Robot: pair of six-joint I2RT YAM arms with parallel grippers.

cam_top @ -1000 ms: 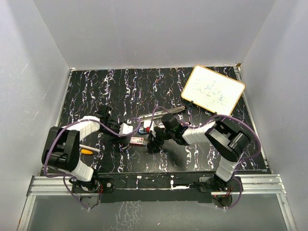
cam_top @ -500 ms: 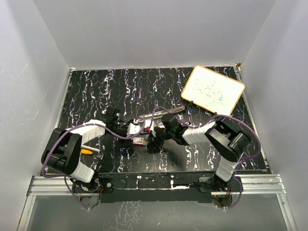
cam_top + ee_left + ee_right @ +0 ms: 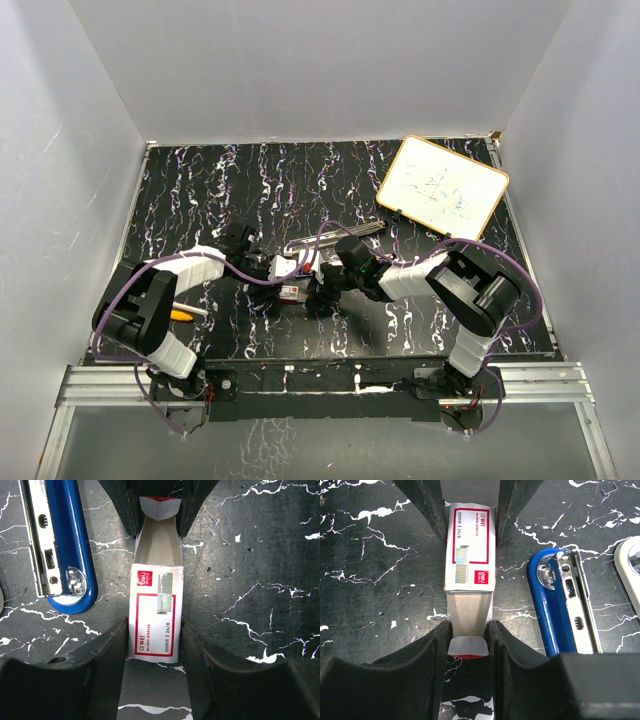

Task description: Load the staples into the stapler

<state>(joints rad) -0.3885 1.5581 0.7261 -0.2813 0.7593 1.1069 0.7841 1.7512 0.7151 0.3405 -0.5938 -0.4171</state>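
The staple box (image 3: 154, 612), red-pink with a white label, lies flat on the black table and also shows in the top view (image 3: 290, 292). Its tan inner tray (image 3: 157, 542) is slid partly out toward the right arm. My left gripper (image 3: 154, 647) is shut on the box's sides. My right gripper (image 3: 469, 641) faces it and is shut on the tray's end (image 3: 468, 612), by a white flap. The blue stapler (image 3: 62, 545) lies open beside the box, its metal magazine showing; it also shows in the right wrist view (image 3: 560, 605).
A small whiteboard (image 3: 443, 187) lies at the back right. An orange-and-white pen (image 3: 182, 314) lies by the left arm's base. A white object (image 3: 631, 555) sits just beyond the stapler. White walls close in the table.
My left gripper has moved right from beside the stapler and closed around the staple box. The right gripper has stayed on the tray end.
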